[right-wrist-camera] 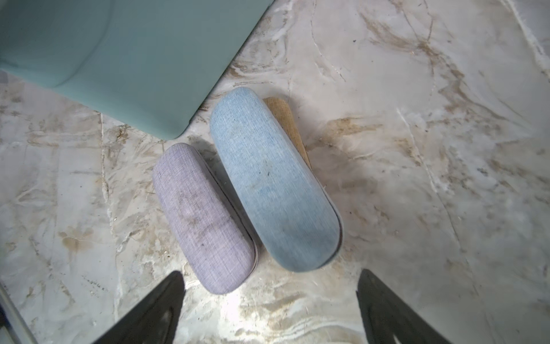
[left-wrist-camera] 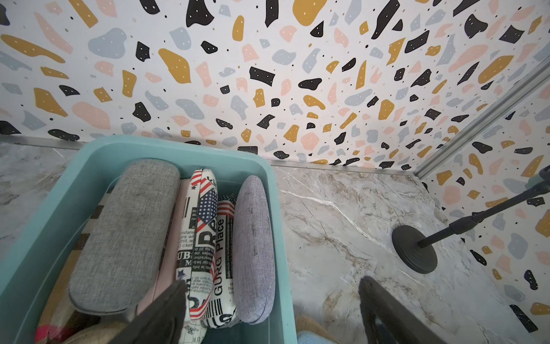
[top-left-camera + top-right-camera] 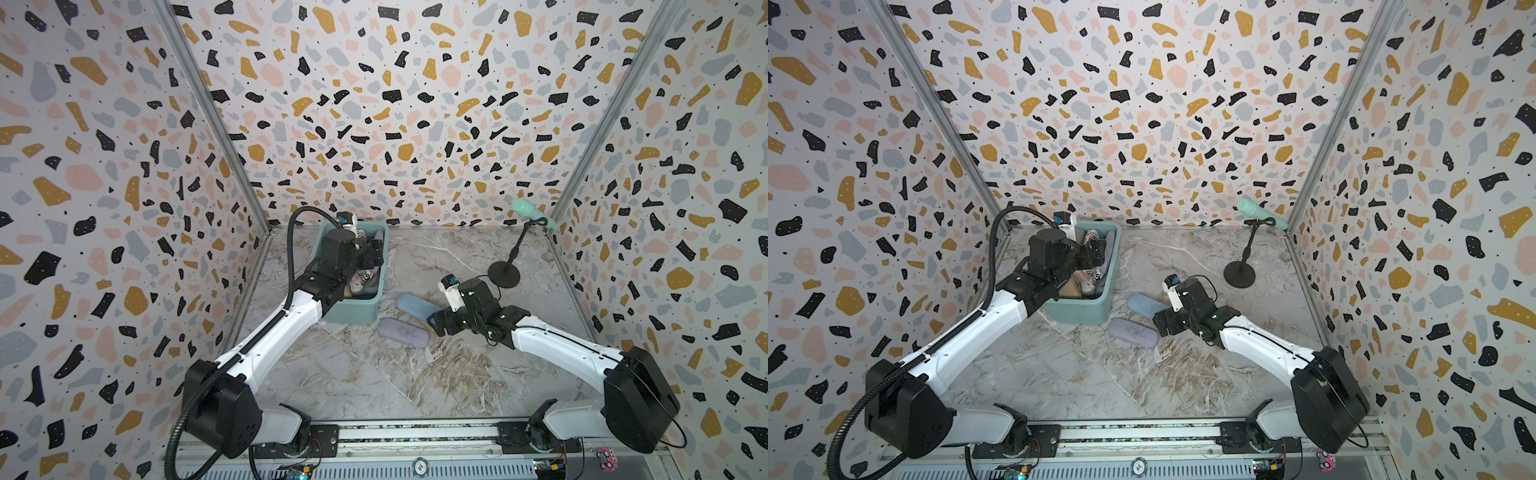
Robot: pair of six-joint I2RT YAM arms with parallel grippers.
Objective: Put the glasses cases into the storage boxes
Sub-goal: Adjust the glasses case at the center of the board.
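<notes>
left tool (image 2: 270, 297) is held spread, empty, over packed tub (image 3: 353, 312) | right tool (image 1: 270, 275) is held spread at blue case (image 1: 273, 178), apparently to straddle it | lavender case (image 1: 205, 220), tan case (image 1: 286, 119) are left beside it on counter (image 1: 416, 208) by tub

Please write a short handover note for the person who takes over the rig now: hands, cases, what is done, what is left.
Left hand: open, empty, over the teal tub.
Right hand: open, empty, above the loose cases.
Done: the tub holds the grey case, the flag newsprint case, the lavender case in the tub, and more cases beneath.
On the table beside the tub: the light blue case, the lavender case outside, the tan case partly under the blue one.
Left: these three go into the tub.
</notes>
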